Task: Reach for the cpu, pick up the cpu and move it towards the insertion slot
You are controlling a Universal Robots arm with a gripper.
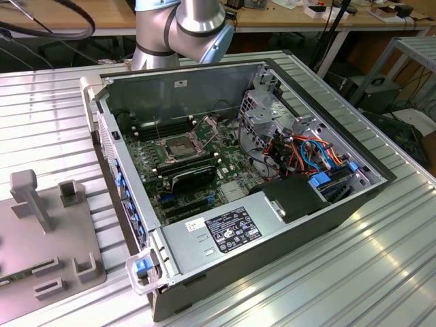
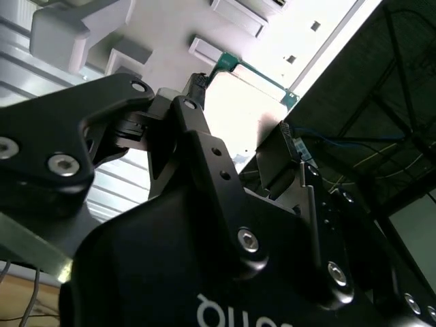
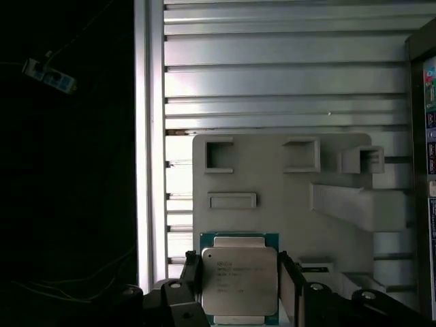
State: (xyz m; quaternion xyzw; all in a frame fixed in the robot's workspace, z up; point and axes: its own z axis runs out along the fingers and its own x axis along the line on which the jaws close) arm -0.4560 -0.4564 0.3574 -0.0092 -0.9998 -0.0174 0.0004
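Cpu lifted already, seemingly: gripper (image 2: 242, 105) shut, cpu (image 3: 238, 283) between its fingers above tray (image 3: 272, 184), slot (image 1: 178, 145) well away.

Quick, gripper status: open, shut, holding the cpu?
Gripper: shut on the cpu, holding it above the grey tray.

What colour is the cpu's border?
The cpu has a green border; first wrist view shows it best.
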